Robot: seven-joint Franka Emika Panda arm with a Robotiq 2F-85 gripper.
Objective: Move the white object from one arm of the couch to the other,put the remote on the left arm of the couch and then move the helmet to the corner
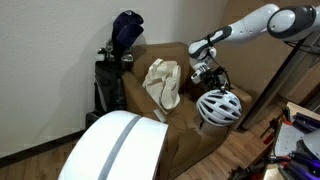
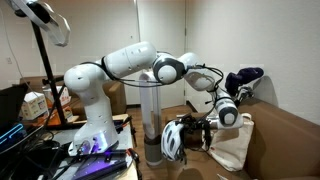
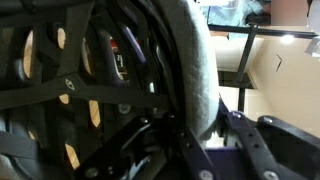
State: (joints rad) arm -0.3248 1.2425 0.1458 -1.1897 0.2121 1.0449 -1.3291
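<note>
Couch (image 1: 186,136) with helmet (image 1: 218,106), white object (image 1: 163,82)

we see a plain beige wall (image 1: 50,40) behind a brown couch (image 1: 188,140), with wood-plank floor (image 1: 35,150) below it. a dark bag (image 1: 110,85) stands upright just beside the couch. in an exterior view, a black stand (image 2: 45,75) rises before cream walls (image 2: 285,40).

The helmet (image 1: 218,106) is shown in white with dark vent slots; in the wrist view its inside is crossed by black straps (image 3: 90,95). The couch (image 1: 190,148) is rendered in brown, the cloth bag (image 1: 162,82) in cream, and the arm (image 1: 250,25) in white with black joints.
</note>
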